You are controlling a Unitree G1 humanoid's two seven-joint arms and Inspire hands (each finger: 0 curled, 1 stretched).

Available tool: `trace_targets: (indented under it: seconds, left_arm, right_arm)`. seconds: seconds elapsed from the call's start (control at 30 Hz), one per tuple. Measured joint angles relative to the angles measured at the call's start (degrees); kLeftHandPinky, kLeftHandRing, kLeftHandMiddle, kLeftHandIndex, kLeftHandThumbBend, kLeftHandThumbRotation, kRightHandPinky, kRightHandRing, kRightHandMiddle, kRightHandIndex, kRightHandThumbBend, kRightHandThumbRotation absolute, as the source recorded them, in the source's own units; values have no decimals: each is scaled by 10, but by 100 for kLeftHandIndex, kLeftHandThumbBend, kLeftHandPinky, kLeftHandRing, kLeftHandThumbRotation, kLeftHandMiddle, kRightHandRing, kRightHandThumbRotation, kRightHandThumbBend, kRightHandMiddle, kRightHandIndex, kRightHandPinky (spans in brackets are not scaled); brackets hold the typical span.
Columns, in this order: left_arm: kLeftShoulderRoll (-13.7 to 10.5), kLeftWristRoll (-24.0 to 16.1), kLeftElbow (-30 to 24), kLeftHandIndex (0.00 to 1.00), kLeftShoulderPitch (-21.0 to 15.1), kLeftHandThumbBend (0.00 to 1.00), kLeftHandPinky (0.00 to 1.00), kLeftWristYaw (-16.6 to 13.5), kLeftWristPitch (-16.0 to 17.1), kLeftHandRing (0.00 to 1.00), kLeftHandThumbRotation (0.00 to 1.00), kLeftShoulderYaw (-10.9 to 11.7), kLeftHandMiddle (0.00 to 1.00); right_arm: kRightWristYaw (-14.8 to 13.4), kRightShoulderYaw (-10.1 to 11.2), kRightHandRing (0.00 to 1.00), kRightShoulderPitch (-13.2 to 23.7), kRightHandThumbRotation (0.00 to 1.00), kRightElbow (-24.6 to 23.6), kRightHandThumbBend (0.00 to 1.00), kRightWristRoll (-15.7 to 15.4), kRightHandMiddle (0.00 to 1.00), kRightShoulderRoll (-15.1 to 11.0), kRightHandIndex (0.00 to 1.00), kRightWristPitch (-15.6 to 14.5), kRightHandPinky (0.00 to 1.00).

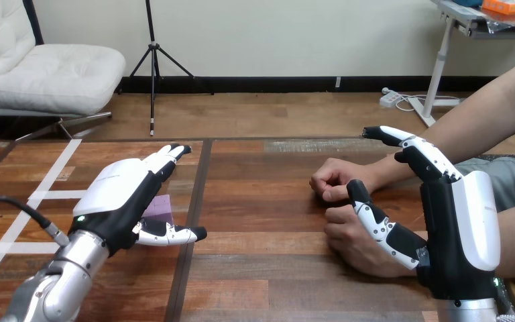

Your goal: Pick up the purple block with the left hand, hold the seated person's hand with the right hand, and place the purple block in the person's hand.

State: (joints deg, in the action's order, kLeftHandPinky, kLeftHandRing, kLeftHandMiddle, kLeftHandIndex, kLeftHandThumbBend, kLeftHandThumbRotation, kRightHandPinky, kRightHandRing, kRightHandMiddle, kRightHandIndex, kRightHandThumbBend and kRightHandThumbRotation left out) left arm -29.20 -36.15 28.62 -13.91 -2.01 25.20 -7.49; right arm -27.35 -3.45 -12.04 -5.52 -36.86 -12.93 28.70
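Now, left hand at lower left: fingers straight, thumb spread wide, nothing held. The purple block sits under it, mostly covered. Only a corner peeks out between palm and thumb, and whether they touch I cannot tell. Bare table runs open through the middle, right across to the person's upper hand, a fist at centre right. Right hand at lower right is open too, its thumb crossing in front of the person's lower hand and hiding part of it. Its wrist is cut off by the bottom edge.
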Motion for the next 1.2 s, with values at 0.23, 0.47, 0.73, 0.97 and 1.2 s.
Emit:
trace_targets:
  seconds: [0.23, 0.47, 0.73, 0.97, 1.2]
  left_arm:
    - [-2, -2, 32, 95, -23, 76, 94, -1, 2, 96, 36, -10, 98]
    - [-2, -1, 66, 96, -44, 77, 95, -1, 6, 97, 40, -18, 99]
    - [-3, -4, 105, 96, -64, 78, 95, -8, 15, 97, 44, -31, 99]
    - [-4, -23, 144, 97, -82, 79, 97, -35, 23, 98, 49, -48, 100]
    - [-5, -45, 181, 99, -100, 79, 99, -62, 27, 99, 56, -67, 100]
  right_arm:
    - [1, 0, 76, 1, 22, 0, 39, -1, 76, 0, 73, 0, 68]
    - [3, 0, 76, 1, 23, 0, 39, -1, 76, 0, 73, -3, 68]
    - [4, 0, 77, 1, 23, 0, 39, -2, 76, -1, 72, -10, 68]
    - [4, 0, 77, 1, 23, 0, 39, -2, 77, -1, 73, -11, 69]
    - [4, 0, 77, 1, 23, 0, 39, -2, 77, -1, 73, -11, 69]
